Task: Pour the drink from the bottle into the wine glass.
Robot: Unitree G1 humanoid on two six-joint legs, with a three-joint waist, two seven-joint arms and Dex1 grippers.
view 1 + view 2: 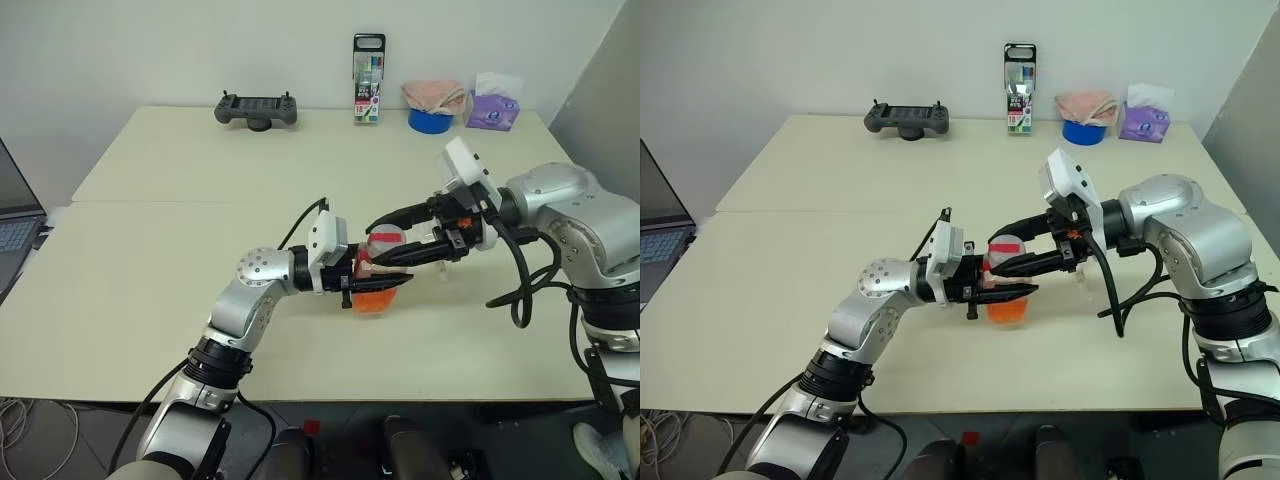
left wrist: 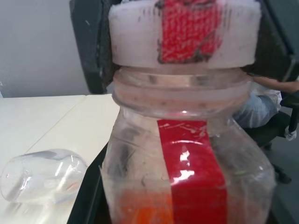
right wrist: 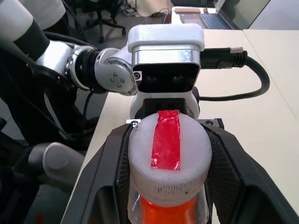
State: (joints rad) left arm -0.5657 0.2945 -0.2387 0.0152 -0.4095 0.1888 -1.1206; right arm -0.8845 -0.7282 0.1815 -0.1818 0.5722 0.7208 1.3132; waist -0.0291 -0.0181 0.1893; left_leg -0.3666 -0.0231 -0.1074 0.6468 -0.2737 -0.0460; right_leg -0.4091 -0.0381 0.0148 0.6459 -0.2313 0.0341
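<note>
An office or lab room with plain white walls. A wide cream table [image 1: 200,260] carries a handheld controller [image 1: 256,109], a marker pack [image 1: 368,80] and a tissue box [image 1: 492,105]. A laptop [image 1: 15,215] sits beside it.

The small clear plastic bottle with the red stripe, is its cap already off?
No, the white cap with red tape sits on the bottle, between the right gripper's black fingers.

No legible text, not even on the marker pack [image 1: 368,80]
</note>
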